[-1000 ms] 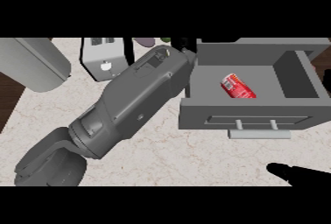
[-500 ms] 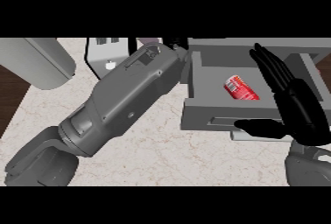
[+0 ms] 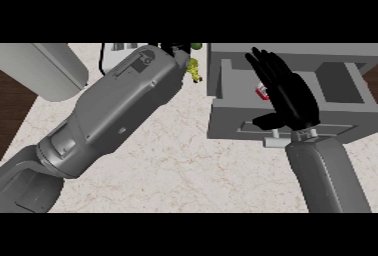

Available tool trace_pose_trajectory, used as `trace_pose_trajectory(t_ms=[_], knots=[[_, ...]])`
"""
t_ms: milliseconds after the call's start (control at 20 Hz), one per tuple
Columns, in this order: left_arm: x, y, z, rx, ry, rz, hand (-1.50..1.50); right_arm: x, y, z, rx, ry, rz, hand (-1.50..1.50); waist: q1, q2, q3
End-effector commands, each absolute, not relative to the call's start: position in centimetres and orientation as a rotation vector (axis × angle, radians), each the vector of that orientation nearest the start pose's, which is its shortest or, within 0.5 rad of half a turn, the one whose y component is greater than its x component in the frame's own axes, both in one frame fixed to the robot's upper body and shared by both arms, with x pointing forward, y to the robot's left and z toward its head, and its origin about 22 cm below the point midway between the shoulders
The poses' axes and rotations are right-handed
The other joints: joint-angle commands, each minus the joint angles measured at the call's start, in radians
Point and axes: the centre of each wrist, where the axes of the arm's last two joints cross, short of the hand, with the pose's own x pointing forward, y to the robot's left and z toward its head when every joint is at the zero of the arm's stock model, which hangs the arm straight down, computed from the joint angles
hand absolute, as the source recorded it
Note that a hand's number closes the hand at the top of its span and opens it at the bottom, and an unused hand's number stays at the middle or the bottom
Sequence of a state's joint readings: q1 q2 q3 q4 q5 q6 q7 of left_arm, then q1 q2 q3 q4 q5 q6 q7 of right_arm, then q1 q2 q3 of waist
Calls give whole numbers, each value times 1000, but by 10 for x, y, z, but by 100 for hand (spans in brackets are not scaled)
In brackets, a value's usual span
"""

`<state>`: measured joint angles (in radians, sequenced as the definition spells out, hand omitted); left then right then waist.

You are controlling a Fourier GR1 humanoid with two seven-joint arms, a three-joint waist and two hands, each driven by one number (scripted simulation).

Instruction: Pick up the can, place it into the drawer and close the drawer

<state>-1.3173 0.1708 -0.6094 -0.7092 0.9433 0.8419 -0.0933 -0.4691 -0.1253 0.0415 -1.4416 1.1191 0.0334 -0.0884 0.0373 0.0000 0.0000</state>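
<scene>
The can [image 3: 261, 90] is lying inside the open drawer [image 3: 229, 107], now mostly hidden behind the right robot hand [image 3: 289, 97], which has risen from the lower edge and is hanging over the drawer, fingers straight and holding nothing. The left robot hand [image 3: 171, 48] is showing only at the top edge beyond its forearm, so whether it is open cannot be told. Placement appears complete; closing the drawer across the desk [image 3: 184, 170] looks to be the step in hand.

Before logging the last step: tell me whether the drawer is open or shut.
Open. The drawer shows its inside from above, with the red can lying in it, partly hidden by the right hand, whose fingers are straight.
</scene>
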Motion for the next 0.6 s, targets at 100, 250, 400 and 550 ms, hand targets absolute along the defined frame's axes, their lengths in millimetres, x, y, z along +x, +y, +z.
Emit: trace_pose_trajectory(t_ms=[100,250,400,550], knots=[[421,55,212,51,-1700,187,-150,373,-194,60,-1022,-1686,1152,-150,1,4,1],[413,62,205,50,-1711,150,-150,393,-185,59,-1064,-1649,1152,-150,12,4,1],[415,78,217,64,-1713,174,-150,393,-188,31,-1120,-1635,1168,-150,9,7,1],[408,85,207,61,-1707,172,-150,403,-203,31,-1167,-1625,1147,-150,14,7,1]])
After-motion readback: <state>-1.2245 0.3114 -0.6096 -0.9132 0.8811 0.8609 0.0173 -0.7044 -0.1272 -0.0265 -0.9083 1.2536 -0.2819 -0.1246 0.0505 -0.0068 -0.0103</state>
